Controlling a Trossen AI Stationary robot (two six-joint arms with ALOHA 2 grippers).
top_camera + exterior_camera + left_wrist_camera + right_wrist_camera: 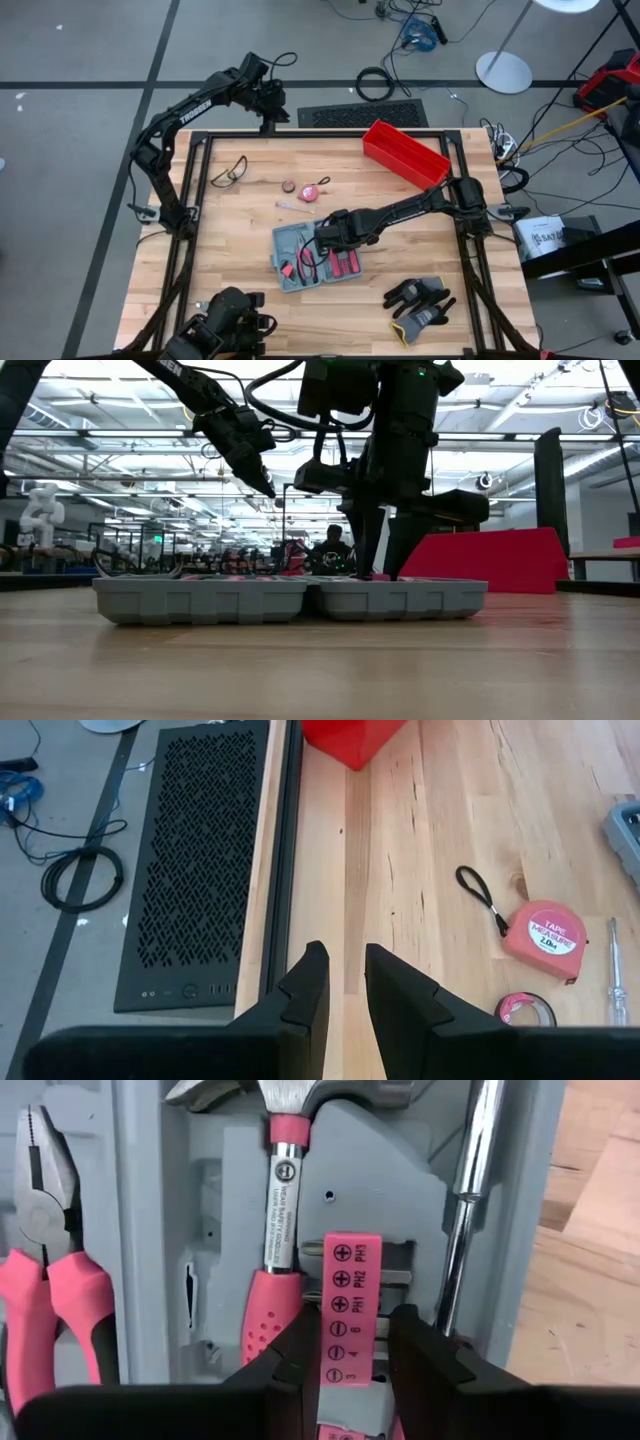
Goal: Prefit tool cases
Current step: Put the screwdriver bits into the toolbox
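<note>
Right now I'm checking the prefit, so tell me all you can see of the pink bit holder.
The pink bit holder is a narrow plastic strip printed with screw-head symbols and the labels PH1, PH2, PH3, 6, 4 and 3, with metal bit ends showing at its side. It stands between the fingers of the right hand, which is shut on it, over the grey moulded inside of the open tool case, next to the pink-handled hammer.

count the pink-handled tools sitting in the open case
At least 4 visible: pliers in one half, hammer and driver in the other, bit holder between the right gripper's fingers. Others may be hidden.
</note>
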